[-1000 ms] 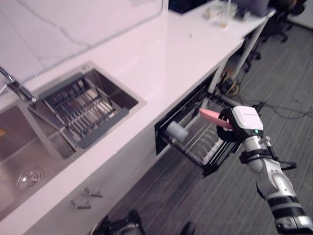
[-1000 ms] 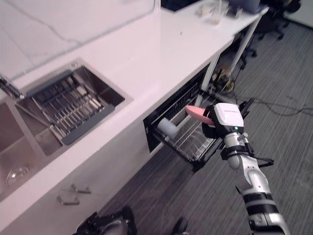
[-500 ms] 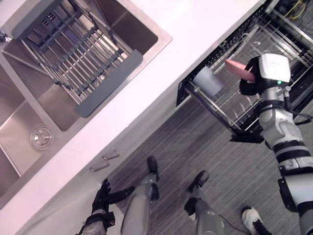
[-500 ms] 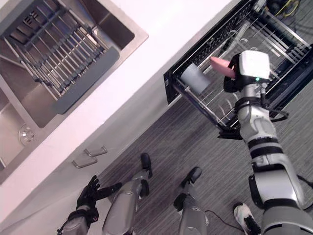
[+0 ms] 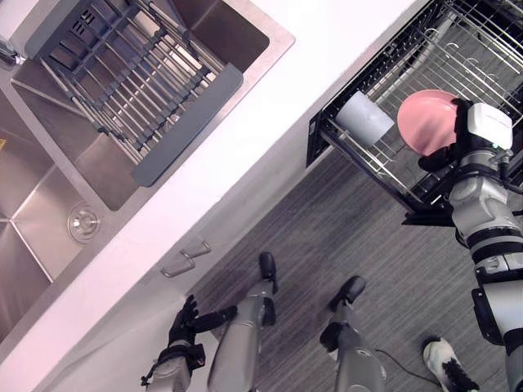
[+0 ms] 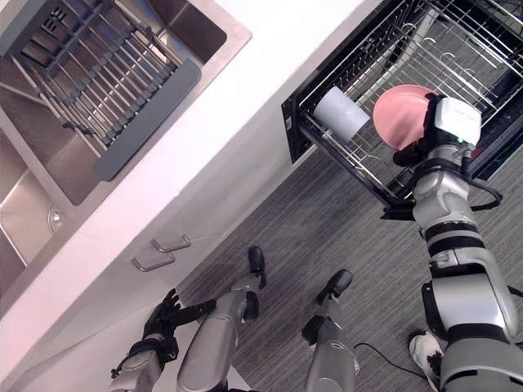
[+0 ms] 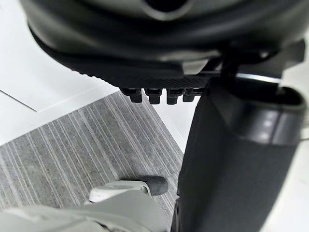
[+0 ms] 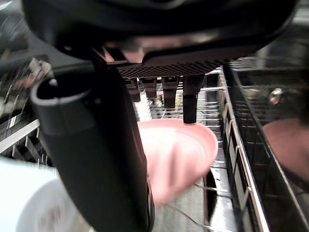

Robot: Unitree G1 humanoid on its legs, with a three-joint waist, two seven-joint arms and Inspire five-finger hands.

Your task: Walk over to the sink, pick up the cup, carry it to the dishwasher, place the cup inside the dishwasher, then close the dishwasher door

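Observation:
A pink round cup [image 5: 429, 121], shallow like a bowl, sits over the pulled-out dishwasher rack [image 5: 384, 167] with its round face toward me. My right hand [image 5: 440, 155] is right beside it. In the right wrist view the fingers [image 8: 190, 99] stand straight above the pink cup [image 8: 176, 154], one tip at its rim, the thumb [image 8: 111, 159] apart from it. A pale grey cup [image 5: 364, 118] lies on its side at the rack's near corner. My left hand [image 5: 184, 320] hangs low by the cabinet, fingers spread and holding nothing.
The white counter [image 5: 270, 122] runs above the dishwasher opening. A steel sink [image 5: 49, 212] with a grey drying rack [image 5: 122, 82] lies to the left. Two drawer handles [image 5: 184, 260] stick out of the cabinet front. Grey carpet [image 5: 327, 237] lies below the rack.
The camera has tilted down. My right hand's fingers have straightened off the pink cup, which has turned from edge-on to face-on over the rack. The left hand is unchanged.

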